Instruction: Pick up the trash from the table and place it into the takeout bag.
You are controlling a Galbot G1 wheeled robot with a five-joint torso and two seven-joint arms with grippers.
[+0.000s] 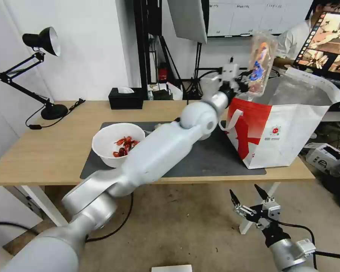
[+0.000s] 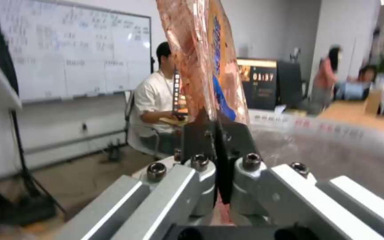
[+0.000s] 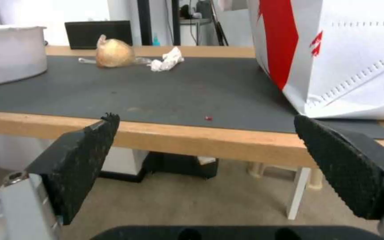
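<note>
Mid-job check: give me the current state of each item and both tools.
Left tool: shut on clear plastic bag, upright above the takeout bag.
Right tool: open, empty, in front of table edge.
Takeout bag: open, upright on mat.
White bowl: on mat, shells inside.
Wrapped ball: on mat.
Crumpled wrapper: on mat.

The head camera looks forward and down from above the near edge of the surface point(image 1: 45, 151), taking in its whole width and the takeout bag point(image 1: 287, 132) at right of frame. The left wrist camera sits just behind its left gripper point(image 2: 218, 140), very close, facing level across the bag's open top into the room. The right wrist camera sits low, in front of the surface edge, looking level across the dark mat point(image 3: 156, 90). All three share the bag.
</note>
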